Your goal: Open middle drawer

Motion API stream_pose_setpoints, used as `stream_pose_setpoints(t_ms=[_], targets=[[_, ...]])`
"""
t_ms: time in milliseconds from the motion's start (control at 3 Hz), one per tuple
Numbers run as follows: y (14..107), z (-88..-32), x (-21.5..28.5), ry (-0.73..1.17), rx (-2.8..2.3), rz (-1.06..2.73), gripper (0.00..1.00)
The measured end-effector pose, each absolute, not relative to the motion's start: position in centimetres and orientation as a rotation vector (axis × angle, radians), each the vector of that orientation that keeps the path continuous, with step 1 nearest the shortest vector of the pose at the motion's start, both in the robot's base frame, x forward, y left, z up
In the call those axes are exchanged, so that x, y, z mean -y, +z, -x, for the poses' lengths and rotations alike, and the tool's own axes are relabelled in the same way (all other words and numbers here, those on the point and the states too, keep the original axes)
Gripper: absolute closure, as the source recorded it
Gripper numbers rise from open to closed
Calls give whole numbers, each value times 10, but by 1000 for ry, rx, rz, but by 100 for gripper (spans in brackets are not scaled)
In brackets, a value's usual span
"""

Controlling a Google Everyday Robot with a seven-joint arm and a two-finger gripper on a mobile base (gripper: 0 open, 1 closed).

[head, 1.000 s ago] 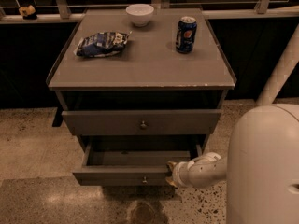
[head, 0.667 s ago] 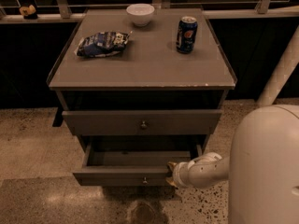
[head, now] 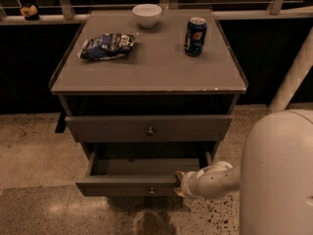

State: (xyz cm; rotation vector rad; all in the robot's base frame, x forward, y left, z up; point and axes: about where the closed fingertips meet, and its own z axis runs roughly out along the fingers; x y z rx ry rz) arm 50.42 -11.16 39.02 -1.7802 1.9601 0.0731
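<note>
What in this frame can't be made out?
Camera view:
1. The claw, at the middle drawer's front right: its contact with the front is hidden by its own wrist.
2. Anything beneath the middle drawer: hidden by its pulled-out front.
3. That drawer's rear: shadowed under the top drawer.
4. The bag label: too small.

Grey middle drawer [head: 122,185]; cream hand [head: 179,183] at its front edge; blue can [head: 195,35] (silver top); white bowl [head: 146,14]; speckled floor [head: 34,146].

My one camera looks down from near, facing the surface [head: 156,65] at 12 o'clock; my tool [head: 180,184] sits at 5 o'clock.
</note>
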Motion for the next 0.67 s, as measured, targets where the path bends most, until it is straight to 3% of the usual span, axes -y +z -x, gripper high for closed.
stream_pose_setpoints(t_ms=[667], targets=[[394, -498, 110, 95, -1984, 1758, 100]])
